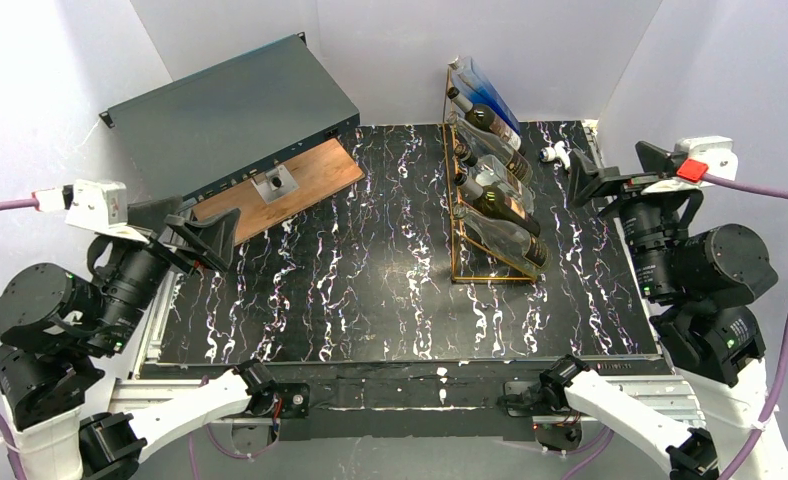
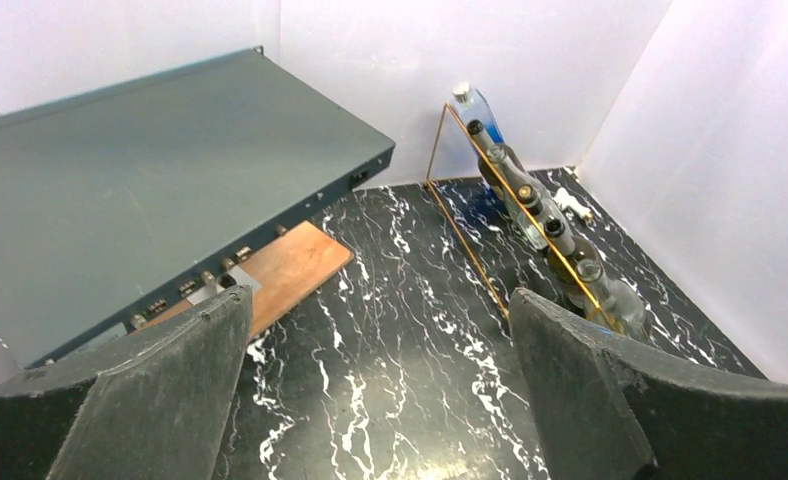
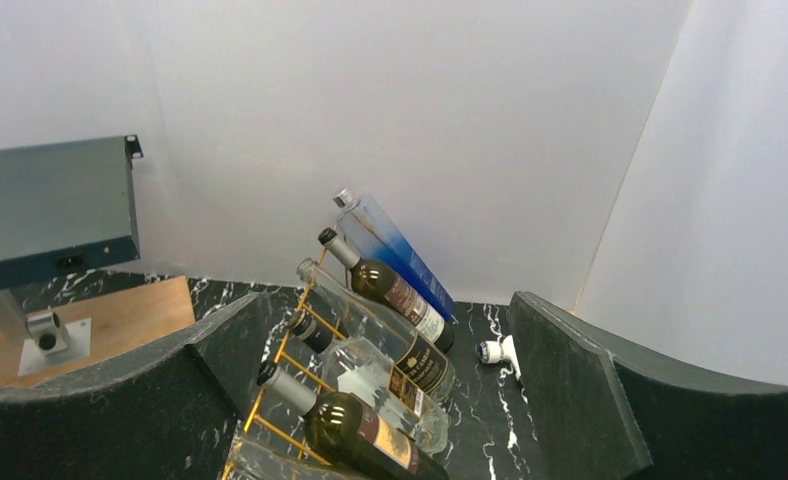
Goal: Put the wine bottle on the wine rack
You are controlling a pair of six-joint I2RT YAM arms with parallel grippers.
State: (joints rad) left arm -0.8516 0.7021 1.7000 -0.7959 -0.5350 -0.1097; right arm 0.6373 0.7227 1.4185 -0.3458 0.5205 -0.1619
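Note:
The gold wire wine rack point(image 1: 457, 215) stands at the back right of the black marble table point(image 1: 370, 290). Several wine bottles point(image 1: 505, 205) lie slanted on its rungs, dark and clear ones, with a blue bottle point(image 1: 485, 88) at the top. The rack point(image 2: 470, 235) and its bottles point(image 3: 370, 425) show in both wrist views. My left gripper point(image 1: 202, 240) is open and empty at the left edge, far from the rack. My right gripper point(image 1: 595, 180) is open and empty, just right of the rack. No bottle lies loose on the table.
A dark grey metal box point(image 1: 230, 115) stands tilted at the back left on a wooden board point(image 1: 290, 190). A small white object point(image 1: 555, 153) lies just right of the rack near the back wall. White walls close in the table.

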